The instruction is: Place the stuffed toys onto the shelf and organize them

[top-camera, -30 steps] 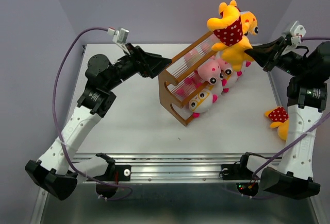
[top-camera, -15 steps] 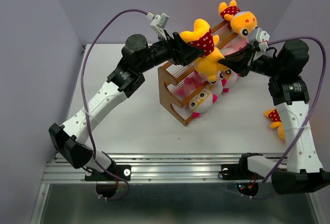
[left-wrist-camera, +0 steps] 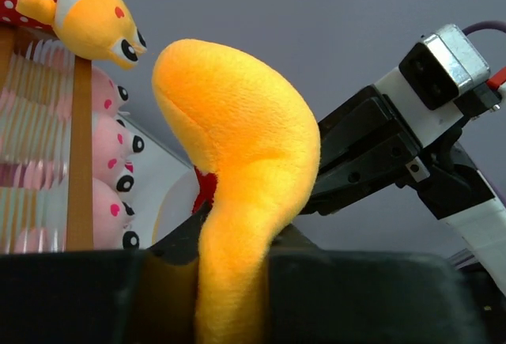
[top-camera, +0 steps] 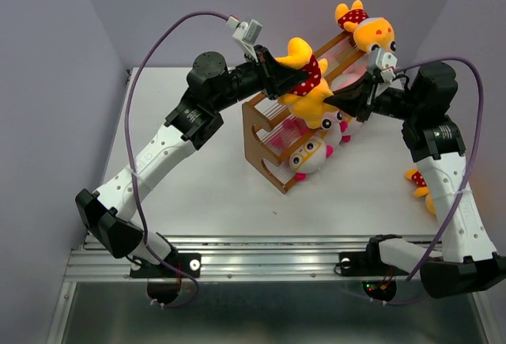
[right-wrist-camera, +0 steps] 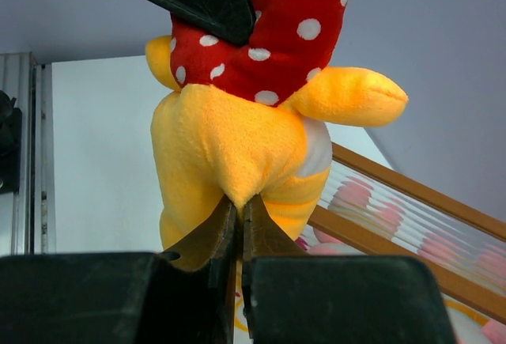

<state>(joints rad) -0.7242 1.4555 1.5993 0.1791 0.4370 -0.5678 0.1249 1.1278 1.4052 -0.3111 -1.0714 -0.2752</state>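
yellow plush hangs between the two arms: a yellow toy (top-camera: 312,95) in red spotted cloth is held over the wooden shelf (top-camera: 265,134). the left gripper (top-camera: 278,81) is clamped on a limb; the right gripper (top-camera: 336,107) pinches a fold at its bottom, fingers almost together. a second yellow toy (top-camera: 368,29) lies on the shelf's top far end, pink toys (left-wrist-camera: 111,146) and a white-faced toy (top-camera: 310,154) on a lower tier. a third yellow toy (top-camera: 424,179) lies on the table (top-camera: 198,186) beside the right arm.

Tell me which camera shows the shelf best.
The top external view: nearly the whole shelf shows, both tiers in sight. The left wrist view catches only one end at its left edge; the right wrist view just rails behind the yellow toy.
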